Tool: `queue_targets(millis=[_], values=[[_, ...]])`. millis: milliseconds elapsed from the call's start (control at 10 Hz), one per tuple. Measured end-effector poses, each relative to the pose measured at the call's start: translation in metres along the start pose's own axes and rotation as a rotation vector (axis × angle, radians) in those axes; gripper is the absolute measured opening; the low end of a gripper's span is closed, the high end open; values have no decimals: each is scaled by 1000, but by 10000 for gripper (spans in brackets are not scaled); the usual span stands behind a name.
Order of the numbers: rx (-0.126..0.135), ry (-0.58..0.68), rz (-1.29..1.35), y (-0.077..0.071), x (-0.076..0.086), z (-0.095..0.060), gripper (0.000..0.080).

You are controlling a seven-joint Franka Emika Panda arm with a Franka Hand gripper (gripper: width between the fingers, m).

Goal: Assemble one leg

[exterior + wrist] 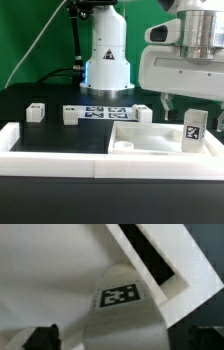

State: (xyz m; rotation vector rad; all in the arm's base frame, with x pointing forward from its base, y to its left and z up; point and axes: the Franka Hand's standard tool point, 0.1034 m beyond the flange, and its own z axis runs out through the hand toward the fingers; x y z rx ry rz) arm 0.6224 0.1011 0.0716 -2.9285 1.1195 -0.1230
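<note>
Leg (pixel 194 131), one upright tagged block, stands on the white tray-like part's (pixel 150 150) corner at the exterior view's right; the gripper (pixel 186 103) hangs open above it. Three more white blocks (pixel 36 112) sit on the black table (pixel 60 137).

We are looking low and level across the black table (pixel 60 140) in the exterior view, facing the arm's white base (pixel 107 62) from the near edge. On the wrist, we are peering down past dark fingertips (pixel 42 337), very close. Both views are sharing the tagged leg (pixel 193 130) (pixel 124 308) and the white tray-like part (pixel 150 140) (pixel 60 263).
</note>
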Motion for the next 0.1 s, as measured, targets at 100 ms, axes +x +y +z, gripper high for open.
queue_targets(millis=[100], values=[[0, 0, 0, 0, 0, 0, 648]])
